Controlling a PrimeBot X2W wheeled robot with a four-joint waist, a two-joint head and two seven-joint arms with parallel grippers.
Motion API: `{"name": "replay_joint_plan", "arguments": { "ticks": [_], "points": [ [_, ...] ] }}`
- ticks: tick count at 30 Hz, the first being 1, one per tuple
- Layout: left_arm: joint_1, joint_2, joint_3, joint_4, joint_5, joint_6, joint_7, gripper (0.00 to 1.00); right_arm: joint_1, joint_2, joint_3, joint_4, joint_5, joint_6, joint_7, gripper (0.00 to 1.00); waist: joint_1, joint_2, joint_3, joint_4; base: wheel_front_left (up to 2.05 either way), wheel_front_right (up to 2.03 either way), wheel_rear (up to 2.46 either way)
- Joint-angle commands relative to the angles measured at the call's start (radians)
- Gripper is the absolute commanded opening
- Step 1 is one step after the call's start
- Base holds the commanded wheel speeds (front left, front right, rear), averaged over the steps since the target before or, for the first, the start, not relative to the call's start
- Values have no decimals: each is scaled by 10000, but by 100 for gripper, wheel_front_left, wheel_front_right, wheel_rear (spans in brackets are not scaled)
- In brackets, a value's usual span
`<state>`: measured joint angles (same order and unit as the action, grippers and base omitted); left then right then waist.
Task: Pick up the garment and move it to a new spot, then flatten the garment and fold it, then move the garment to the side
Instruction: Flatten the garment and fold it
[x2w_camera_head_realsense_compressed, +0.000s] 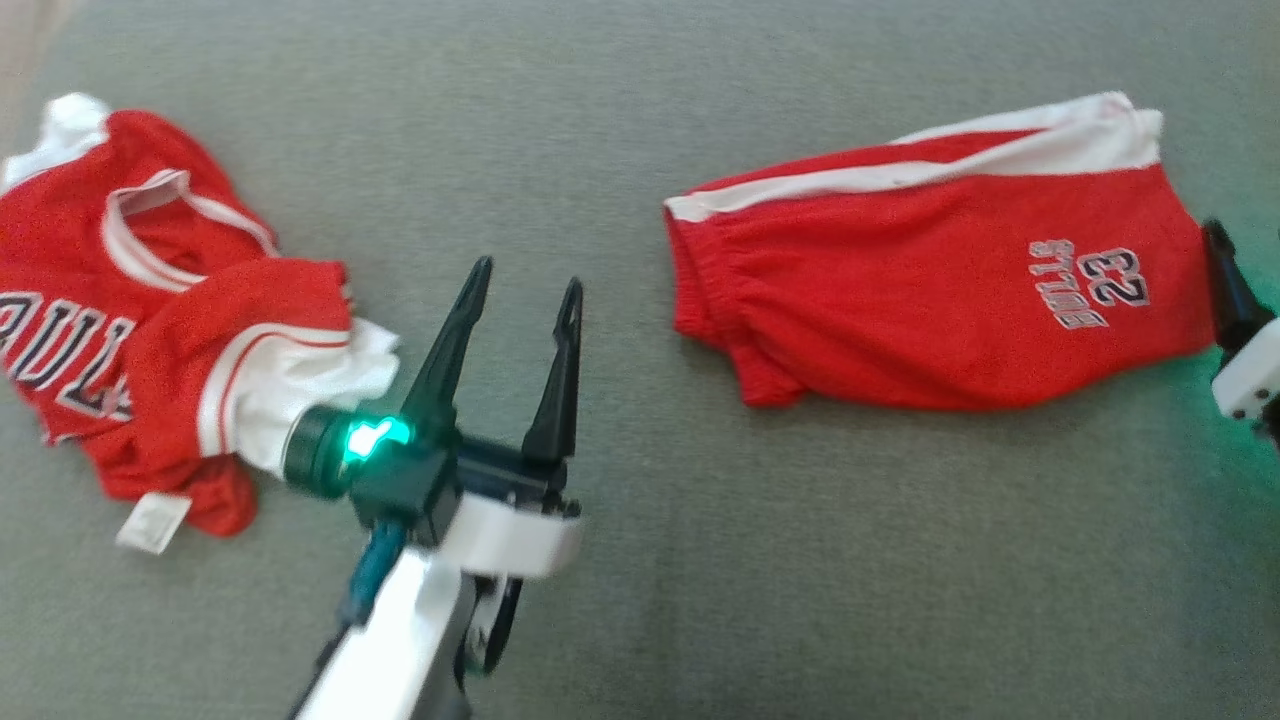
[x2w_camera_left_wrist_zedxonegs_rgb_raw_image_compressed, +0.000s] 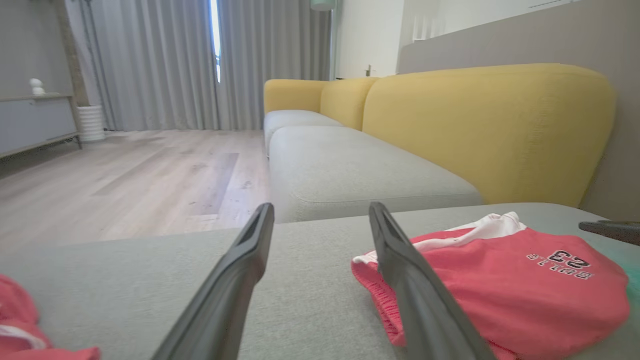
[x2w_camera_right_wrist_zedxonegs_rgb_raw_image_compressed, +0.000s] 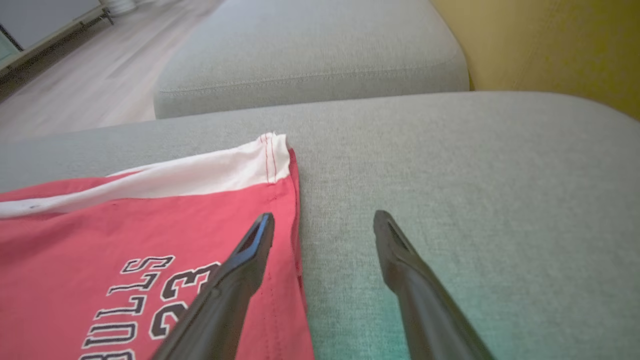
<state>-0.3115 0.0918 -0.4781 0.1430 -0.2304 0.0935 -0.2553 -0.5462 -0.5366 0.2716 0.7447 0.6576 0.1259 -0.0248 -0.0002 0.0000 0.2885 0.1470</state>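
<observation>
The garment, a pair of red shorts (x2w_camera_head_realsense_compressed: 940, 290) with a white side stripe and "BULLS 23" print, lies folded flat on the grey cushion at the right. My left gripper (x2w_camera_head_realsense_compressed: 528, 275) hovers open just left of the waistband, holding nothing. In the left wrist view the left gripper (x2w_camera_left_wrist_zedxonegs_rgb_raw_image_compressed: 321, 207) has the shorts (x2w_camera_left_wrist_zedxonegs_rgb_raw_image_compressed: 525, 295) to the right of its fingers. My right gripper (x2w_camera_right_wrist_zedxonegs_rgb_raw_image_compressed: 325, 216) is open at the hem of the shorts (x2w_camera_right_wrist_zedxonegs_rgb_raw_image_compressed: 100, 235), its left finger over the red cloth and its right finger over bare cushion. One of its dark fingers (x2w_camera_head_realsense_compressed: 1228, 285) touches the shorts' right edge.
A crumpled red and white jersey (x2w_camera_head_realsense_compressed: 120, 320) lies at the far left of the grey cushion (x2w_camera_head_realsense_compressed: 700, 560). A second grey seat cushion (x2w_camera_left_wrist_zedxonegs_rgb_raw_image_compressed: 350, 165) and yellow backrests (x2w_camera_left_wrist_zedxonegs_rgb_raw_image_compressed: 490, 130) lie beyond. Wooden floor (x2w_camera_left_wrist_zedxonegs_rgb_raw_image_compressed: 125, 175) lies past the cushion's edge.
</observation>
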Motion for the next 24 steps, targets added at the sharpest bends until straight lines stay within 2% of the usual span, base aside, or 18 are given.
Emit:
{"name": "replay_joint_plan", "arguments": {
  "ticks": [1, 6, 12, 13, 14, 15, 24],
  "points": [
    [146, -22, 481, -573, 305, 137, -63, 100, -122, -65, -46, 112, -91, 48, 47, 100, 2, 0, -164, 343, 0, 0, 0],
    [1021, -226, 755, -1192, 1019, 529, -64, 100, -319, 168, -348, 1221, -154, 48, 320, 100, 2, 0, -230, 913, 0, 0, 0],
    [1497, -332, 1021, -1584, 1217, 627, -64, 100, -549, 442, -382, 2154, -109, 48, 788, 100, 2, 0, -186, 1298, 0, 0, 0],
    [1539, -343, 1080, -1620, 1216, 616, -64, 100, -581, 496, -342, 2234, -85, 48, 905, 95, 2, 0, -184, 1319, 0, 0, 0],
    [1573, -352, 1138, -1615, 1223, 611, -64, 100, -605, 531, -305, 2271, -36, 48, 989, 39, 2, 0, -187, 1334, 0, 0, 0],
    [1586, -358, 1181, -1597, 1257, 599, -64, 100, -624, 538, -270, 2291, 13, 48, 1033, 1, 2, 0, -200, 1338, 0, 0, 0],
    [1808, -384, 1644, -1280, 1467, 574, -64, 100, -544, 264, -138, 2324, 270, 48, 710, 0, 2, 0, -551, 763, 0, 0, 0]
  ]
}}
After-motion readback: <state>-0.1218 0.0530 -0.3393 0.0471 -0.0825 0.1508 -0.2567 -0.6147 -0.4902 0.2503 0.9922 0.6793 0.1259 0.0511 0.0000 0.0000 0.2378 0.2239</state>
